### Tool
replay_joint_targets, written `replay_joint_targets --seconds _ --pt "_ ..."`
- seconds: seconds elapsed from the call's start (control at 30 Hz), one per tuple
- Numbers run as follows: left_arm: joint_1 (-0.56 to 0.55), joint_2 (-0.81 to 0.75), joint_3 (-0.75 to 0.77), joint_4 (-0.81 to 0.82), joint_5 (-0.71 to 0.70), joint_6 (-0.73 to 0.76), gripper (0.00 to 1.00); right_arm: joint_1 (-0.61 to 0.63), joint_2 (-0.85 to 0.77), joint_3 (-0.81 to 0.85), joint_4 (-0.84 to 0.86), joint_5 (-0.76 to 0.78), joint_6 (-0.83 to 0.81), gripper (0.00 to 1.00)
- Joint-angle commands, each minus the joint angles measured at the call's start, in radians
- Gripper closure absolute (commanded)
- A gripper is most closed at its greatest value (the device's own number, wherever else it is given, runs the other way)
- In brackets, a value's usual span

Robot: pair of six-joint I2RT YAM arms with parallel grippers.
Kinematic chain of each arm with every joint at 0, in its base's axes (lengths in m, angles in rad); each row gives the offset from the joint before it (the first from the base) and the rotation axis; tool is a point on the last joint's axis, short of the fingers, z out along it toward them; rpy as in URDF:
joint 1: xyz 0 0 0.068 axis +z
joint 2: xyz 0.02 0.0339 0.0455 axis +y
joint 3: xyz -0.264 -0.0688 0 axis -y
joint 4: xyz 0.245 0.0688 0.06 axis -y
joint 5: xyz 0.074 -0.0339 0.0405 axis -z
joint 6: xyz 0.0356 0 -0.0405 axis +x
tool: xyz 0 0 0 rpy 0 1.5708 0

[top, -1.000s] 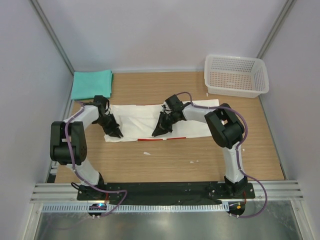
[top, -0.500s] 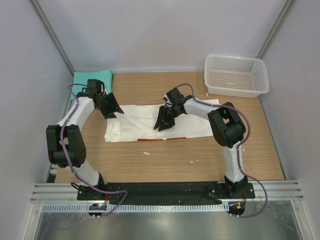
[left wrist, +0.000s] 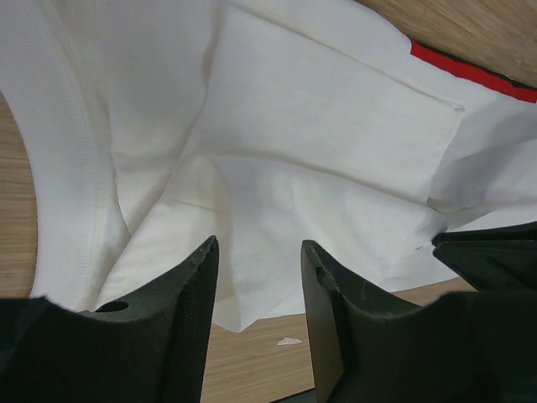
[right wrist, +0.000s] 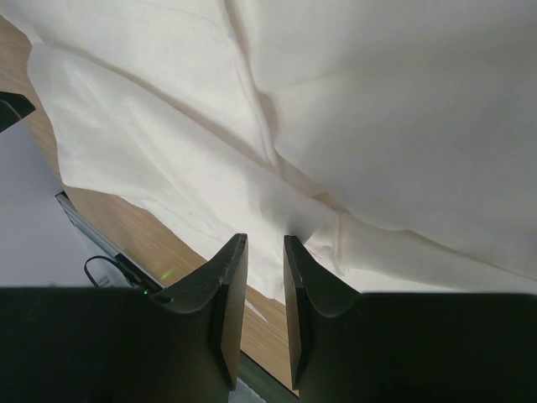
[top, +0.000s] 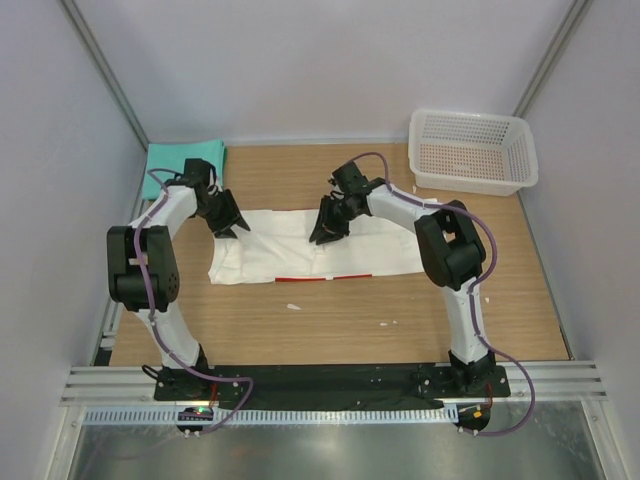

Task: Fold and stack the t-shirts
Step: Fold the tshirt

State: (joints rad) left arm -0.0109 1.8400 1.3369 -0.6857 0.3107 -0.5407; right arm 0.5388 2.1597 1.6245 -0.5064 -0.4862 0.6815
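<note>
1. Hovering above the far left corner of the white shirt, your left gripper is standing with its jaws apart and empty. Closing from here, it is risking pinching only the top layer and peeling the fold open.
2. Your right gripper is showing a narrow gap with nothing clamped, over the middle of the white shirt. So slim a gap is likely pushing wrinkles ahead instead of taking cloth.
3. The white shirt is lying as a long strip across the middle of the table. The teal shirt is sitting folded at the far left corner, and your left arm is passing just over it and risking dragging it.
4. Both sets of fingertips are visible from above, the left just over the cloth, but I cannot tell whether the right ones are touching cloth. The wrist views are cutting off the shirt's edges and hiding the layer count.
</note>
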Motion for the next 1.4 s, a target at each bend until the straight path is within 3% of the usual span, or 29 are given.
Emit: replay_joint_targets --seconds 0.0,0.27,1.0,1.2,1.37 --pt "0.006 0.001 0.031 0.003 -0.007 0.016 0.54 -0.005 0.006 0.043 -0.035 0.027 -0.025 0.71" --pt "0.008 0.031 0.041 0.003 0.016 0.021 0.55 -0.02 -0.027 0.021 -0.075 0.057 -0.059 0.7" --pt "0.037 0.133 0.088 0.063 0.071 -0.019 0.59 -0.036 0.029 0.023 0.02 -0.012 0.021 0.74" --pt "0.049 0.156 0.068 0.129 0.094 -0.079 0.72 -0.04 0.038 0.012 0.049 -0.008 0.038 0.79" --pt "0.055 0.16 0.036 0.225 0.126 -0.11 0.91 -0.051 0.043 -0.003 0.081 -0.009 0.059 0.91"
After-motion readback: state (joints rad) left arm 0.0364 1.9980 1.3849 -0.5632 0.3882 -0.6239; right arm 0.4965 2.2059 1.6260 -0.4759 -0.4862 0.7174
